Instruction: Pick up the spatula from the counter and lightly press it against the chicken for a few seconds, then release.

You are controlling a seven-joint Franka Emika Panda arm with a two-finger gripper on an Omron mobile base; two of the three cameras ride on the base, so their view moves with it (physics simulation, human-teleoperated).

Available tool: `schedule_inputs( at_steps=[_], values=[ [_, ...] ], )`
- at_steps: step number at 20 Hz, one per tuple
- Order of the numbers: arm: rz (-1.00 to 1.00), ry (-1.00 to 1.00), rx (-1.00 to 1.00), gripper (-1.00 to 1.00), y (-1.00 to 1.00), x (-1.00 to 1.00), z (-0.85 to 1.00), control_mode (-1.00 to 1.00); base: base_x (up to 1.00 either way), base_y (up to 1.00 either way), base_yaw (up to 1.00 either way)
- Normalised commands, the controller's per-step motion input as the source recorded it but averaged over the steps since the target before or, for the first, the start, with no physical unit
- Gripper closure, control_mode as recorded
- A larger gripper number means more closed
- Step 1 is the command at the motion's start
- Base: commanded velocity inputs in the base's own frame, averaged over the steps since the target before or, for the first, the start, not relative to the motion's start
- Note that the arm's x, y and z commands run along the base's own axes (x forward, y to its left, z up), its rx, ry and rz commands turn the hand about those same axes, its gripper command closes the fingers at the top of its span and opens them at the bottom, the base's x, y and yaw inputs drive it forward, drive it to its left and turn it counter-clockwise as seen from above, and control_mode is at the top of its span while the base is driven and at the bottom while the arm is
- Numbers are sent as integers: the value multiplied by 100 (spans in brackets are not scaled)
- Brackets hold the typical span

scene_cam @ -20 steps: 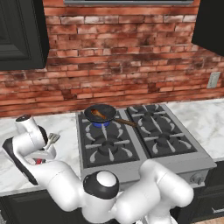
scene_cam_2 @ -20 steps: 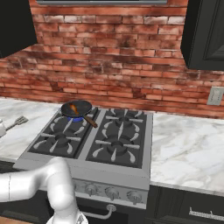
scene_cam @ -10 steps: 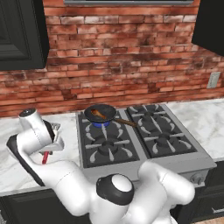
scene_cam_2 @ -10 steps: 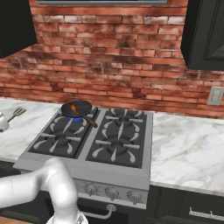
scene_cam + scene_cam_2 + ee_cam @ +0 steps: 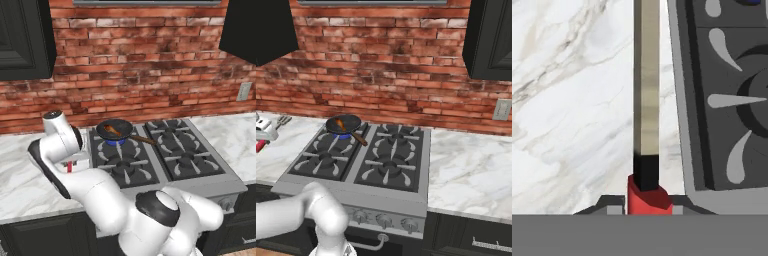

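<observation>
Marble of the bench (image 5: 567, 100) spreads at the left. Next to it, the fingers (image 5: 612, 204) are pinched narrow on the red handle of the spatula (image 5: 646, 100), whose pale blade reaches out over the bench just beside the stove (image 5: 727, 100). Farther right, the chicken (image 5: 112, 131) lies in the pan (image 5: 125, 129) on a rear burner.

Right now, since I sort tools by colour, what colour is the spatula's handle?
The spatula handle is red, clearest in hand view.

Brick wall (image 5: 150, 65), marble counter (image 5: 471, 170), dark cabinets (image 5: 22, 40)
</observation>
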Motion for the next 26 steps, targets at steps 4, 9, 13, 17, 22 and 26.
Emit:
schedule_inputs(
  at_steps=[4,9,13,17,22,26],
  values=[
    [9,2,0,100,-62,0,38,-100,0,0,0],
    [9,1,0,100,-59,0,36,-100,0,0,0],
    [10,4,0,100,-64,0,44,-100,0,0,0],
    [11,9,0,100,-59,5,33,-100,0,0,0],
    [16,7,0,100,-39,34,9,-100,0,0,0],
    [19,0,-2,100,-50,23,4,-100,0,0,0]
  ],
)
